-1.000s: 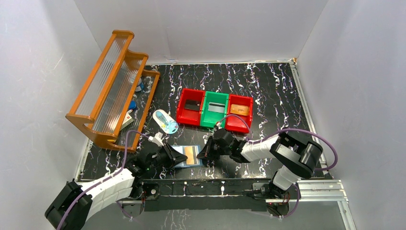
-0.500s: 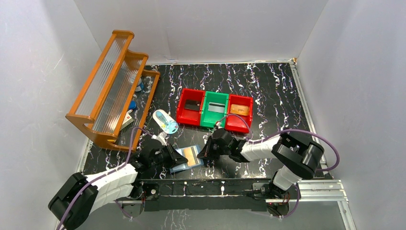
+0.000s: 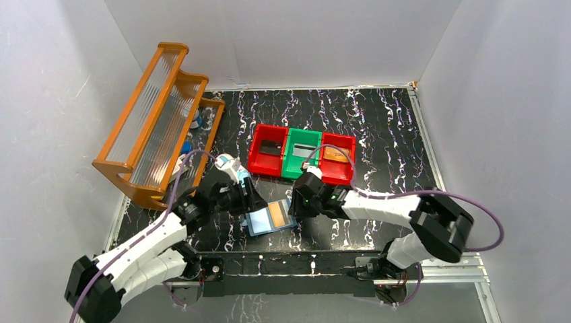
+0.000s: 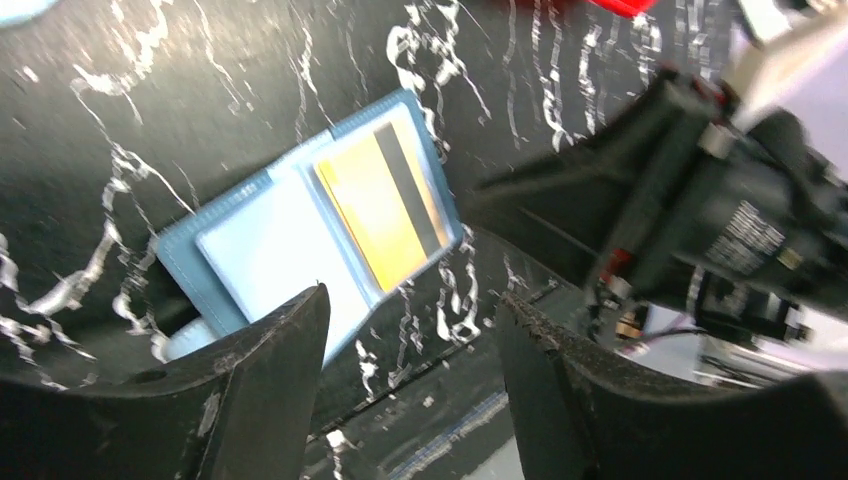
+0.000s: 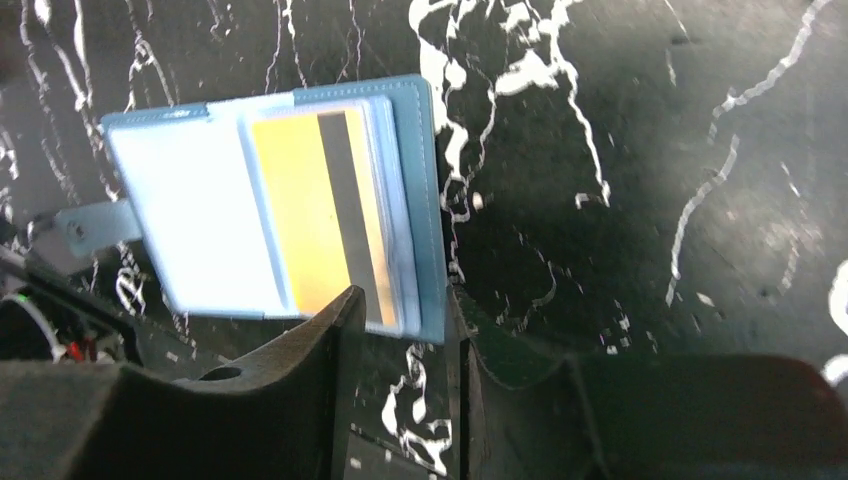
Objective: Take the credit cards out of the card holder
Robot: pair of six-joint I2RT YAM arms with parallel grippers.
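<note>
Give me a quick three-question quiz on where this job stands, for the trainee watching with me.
1. True or false: the flat blue stitched card holder, lying open, is empty.
2. The pale grey plastic card lies in a plastic bin of which colour? A) red B) green C) orange
3. Fill in: the left claw hangs by the card holder with its fingers ____.
Key: 1 false, a yellow card with a black stripe sits in its pocket. 2 B. 3 open, nothing between them.
</note>
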